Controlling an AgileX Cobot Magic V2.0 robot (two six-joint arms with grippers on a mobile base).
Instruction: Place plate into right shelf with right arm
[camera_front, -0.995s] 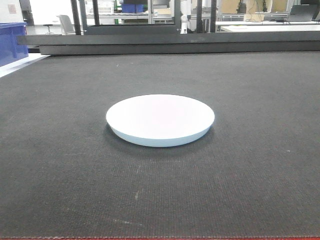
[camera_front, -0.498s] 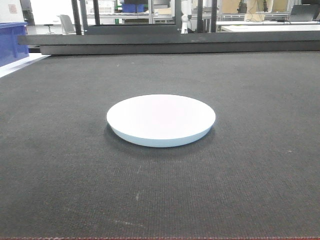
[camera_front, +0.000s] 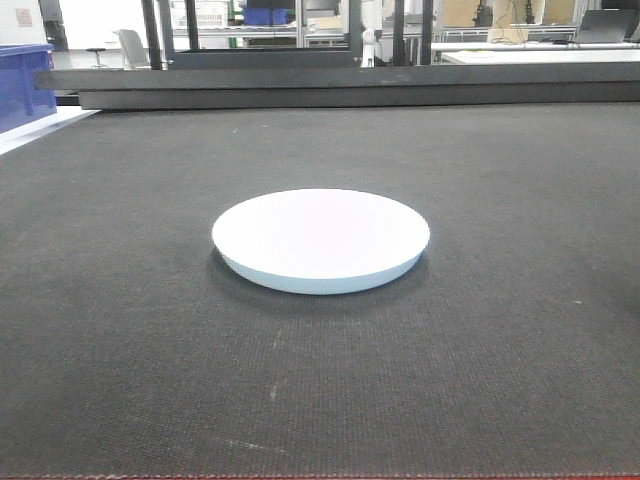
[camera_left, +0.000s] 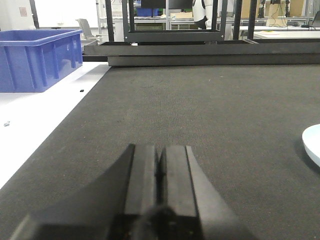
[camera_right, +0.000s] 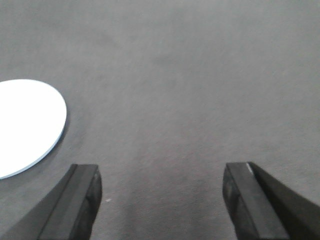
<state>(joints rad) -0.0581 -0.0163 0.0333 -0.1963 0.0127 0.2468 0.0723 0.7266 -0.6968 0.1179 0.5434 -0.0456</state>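
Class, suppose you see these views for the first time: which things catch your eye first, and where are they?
The white plate sits in the middle of the dark mat. A blue crate stands beyond the mat's left edge. The left gripper is shut, while the right gripper gapes open to the plate's right.

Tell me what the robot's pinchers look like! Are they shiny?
Not shiny. The left gripper has two dull black fingers, thick flat slabs with squared tips and sloping outer sides. The right gripper has the same dark, blocky fingers with flat inner faces. No cables, stickers or writing show on either, and the arms behind them are out of view.
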